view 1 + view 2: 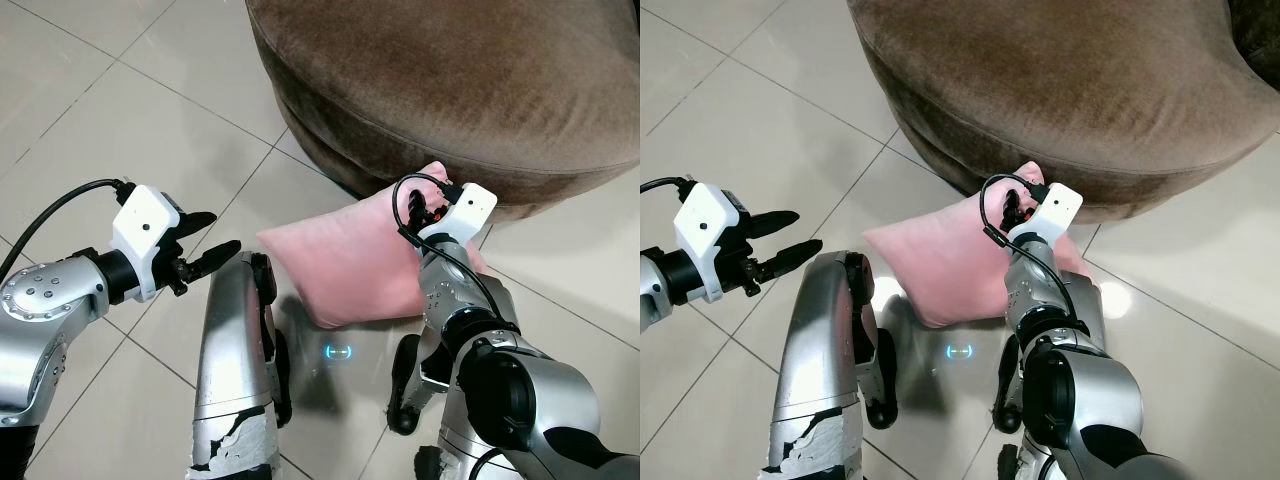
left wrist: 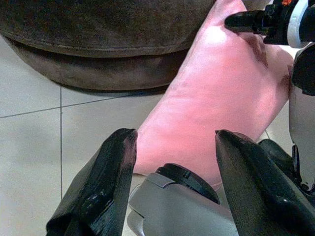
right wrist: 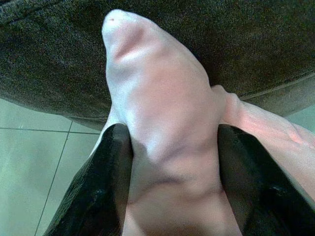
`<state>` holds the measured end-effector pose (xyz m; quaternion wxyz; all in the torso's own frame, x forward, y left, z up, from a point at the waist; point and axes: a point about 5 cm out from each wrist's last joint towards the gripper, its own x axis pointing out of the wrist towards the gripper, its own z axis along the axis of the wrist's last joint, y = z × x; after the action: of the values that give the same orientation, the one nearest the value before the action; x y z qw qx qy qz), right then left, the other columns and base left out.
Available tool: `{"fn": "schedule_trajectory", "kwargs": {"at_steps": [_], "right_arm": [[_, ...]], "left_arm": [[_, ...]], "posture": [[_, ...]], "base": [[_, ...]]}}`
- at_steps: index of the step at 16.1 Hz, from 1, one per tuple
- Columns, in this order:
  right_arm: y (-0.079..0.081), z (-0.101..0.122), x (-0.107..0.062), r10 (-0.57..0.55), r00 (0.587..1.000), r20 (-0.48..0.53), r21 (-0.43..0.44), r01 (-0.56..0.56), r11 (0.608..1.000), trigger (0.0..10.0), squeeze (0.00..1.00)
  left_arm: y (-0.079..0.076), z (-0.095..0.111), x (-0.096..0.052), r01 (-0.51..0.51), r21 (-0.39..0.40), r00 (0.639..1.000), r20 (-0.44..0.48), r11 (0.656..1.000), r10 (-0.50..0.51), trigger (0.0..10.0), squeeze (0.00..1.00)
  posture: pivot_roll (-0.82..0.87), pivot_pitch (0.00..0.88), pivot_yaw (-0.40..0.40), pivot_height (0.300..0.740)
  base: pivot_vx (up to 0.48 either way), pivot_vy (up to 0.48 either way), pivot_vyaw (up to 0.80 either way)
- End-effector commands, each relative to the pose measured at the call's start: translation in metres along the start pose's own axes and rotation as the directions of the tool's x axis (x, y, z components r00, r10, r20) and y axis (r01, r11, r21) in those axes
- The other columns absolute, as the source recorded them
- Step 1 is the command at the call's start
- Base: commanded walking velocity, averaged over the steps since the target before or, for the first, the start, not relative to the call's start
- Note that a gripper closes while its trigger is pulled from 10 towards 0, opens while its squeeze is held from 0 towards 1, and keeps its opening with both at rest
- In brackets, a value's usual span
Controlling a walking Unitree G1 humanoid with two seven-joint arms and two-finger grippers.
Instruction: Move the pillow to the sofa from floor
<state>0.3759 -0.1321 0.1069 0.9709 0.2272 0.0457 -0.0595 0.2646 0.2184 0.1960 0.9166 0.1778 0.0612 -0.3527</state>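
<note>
Pink pillow [image 1: 345,262] on floor tiles [image 1: 150,130], upper corner against sofa [image 1: 470,80] base, between right gripper's open fingers; left gripper [image 1: 205,245] spread wide, empty

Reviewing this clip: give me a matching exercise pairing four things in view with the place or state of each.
Things:
1. pillow
2. sofa
3. left tool
4. right tool

States:
A. brown, rounded, standing behind the pillow
B. open, holding nothing, beside the pillow
C. pink, on the tiled floor against the sofa's base
D. fingers either side of a pillow corner

Pairs: 1-C, 2-A, 3-B, 4-D
</note>
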Motion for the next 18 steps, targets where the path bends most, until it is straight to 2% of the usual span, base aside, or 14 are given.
{"fn": "schedule_trajectory", "kwargs": {"at_steps": [1,18], "right_arm": [[-0.0015,-0.0153,-0.0055,-0.001,0.998,-0.057,0.003,0.001,1.000,0.0,0.00],[-0.0019,-0.0150,-0.0059,0.019,0.999,-0.046,0.008,-0.018,1.000,0.0,0.00]], "left_arm": [[-0.0018,-0.0009,-0.0037,0.016,0.003,1.000,-0.017,1.000,-0.016,10.0,0.00],[0.0001,-0.0019,-0.0013,0.015,0.007,1.000,-0.020,1.000,-0.015,10.0,0.00]], "posture": [[0.48,0.427,0.104,0.430],[0.48,0.413,0.109,0.430]], "base": [[0.000,0.000,0.00],[0.000,0.000,0.00]]}}
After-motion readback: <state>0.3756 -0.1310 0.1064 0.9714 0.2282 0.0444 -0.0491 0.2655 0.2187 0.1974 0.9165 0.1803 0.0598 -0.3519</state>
